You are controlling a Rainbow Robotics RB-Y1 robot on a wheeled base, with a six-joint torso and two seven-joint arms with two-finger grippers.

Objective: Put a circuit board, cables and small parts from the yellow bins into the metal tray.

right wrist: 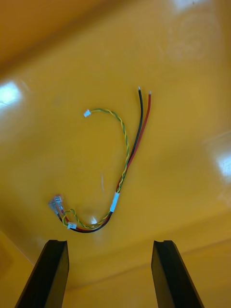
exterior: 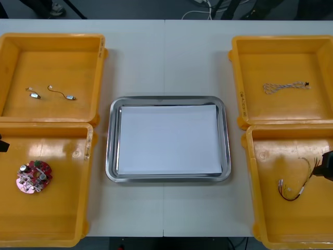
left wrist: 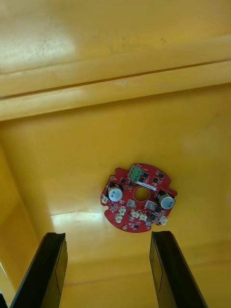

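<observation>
A round red circuit board (exterior: 34, 176) lies in the near left yellow bin (exterior: 62, 219). My left gripper (left wrist: 108, 272) hovers open above that bin, with the board (left wrist: 139, 197) just beyond its fingertips. In the near right yellow bin (exterior: 270, 219) lies the red and yellow cable (exterior: 296, 187). My right gripper (right wrist: 109, 274) hangs open over it, and the cable (right wrist: 126, 163) curls ahead of the fingers. The metal tray (exterior: 112, 156), white inside, sits between the bins with nothing in it.
The far left bin (exterior: 78, 52) holds small metal parts (exterior: 34, 94) on short wires. A twisted blue and white cable (exterior: 285, 86) rests in the far right bin (exterior: 291, 52). Bare table surrounds the tray. Shoes show beyond the far edge.
</observation>
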